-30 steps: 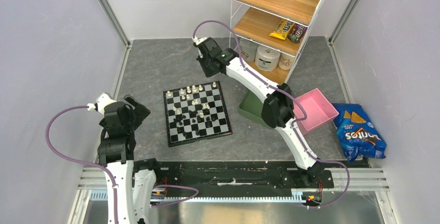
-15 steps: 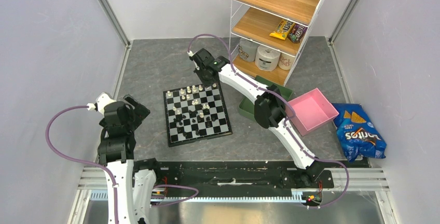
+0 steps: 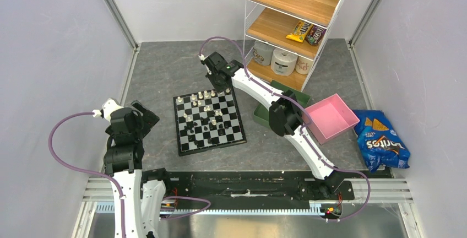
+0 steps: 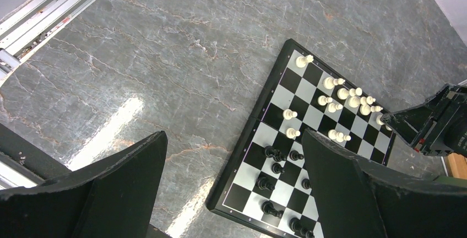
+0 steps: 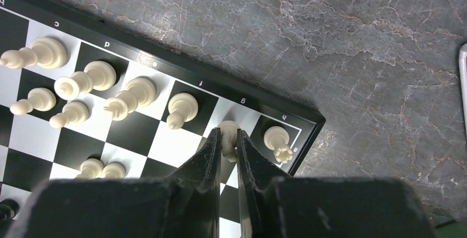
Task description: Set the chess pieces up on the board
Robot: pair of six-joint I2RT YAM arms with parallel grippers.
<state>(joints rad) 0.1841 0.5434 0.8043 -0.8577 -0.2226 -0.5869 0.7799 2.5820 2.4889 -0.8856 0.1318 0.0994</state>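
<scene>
The matte grey, marble-veined tabletop point(image 3: 165, 67) carries the flat, glossy black-and-white chequered board point(image 3: 187, 145), set askew before the arms. The left gripper point(image 4: 234, 136) gapes wide beside the board. The right gripper point(image 5: 228, 141) pinches a smooth, turned cream-white piece point(image 5: 228, 126) that stands upright on the far row's g square.

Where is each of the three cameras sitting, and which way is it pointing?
Top external: above and behind the robot, looking down on the board; both arms show.
Left wrist: on the left arm, looking down across the table at the board; the open left pincer frames the bottom.
Right wrist: on the right arm, looking steeply down at a board corner; right pincer shut on a white piece.
Shared: both wrist views show the white pieces near that corner.
</scene>
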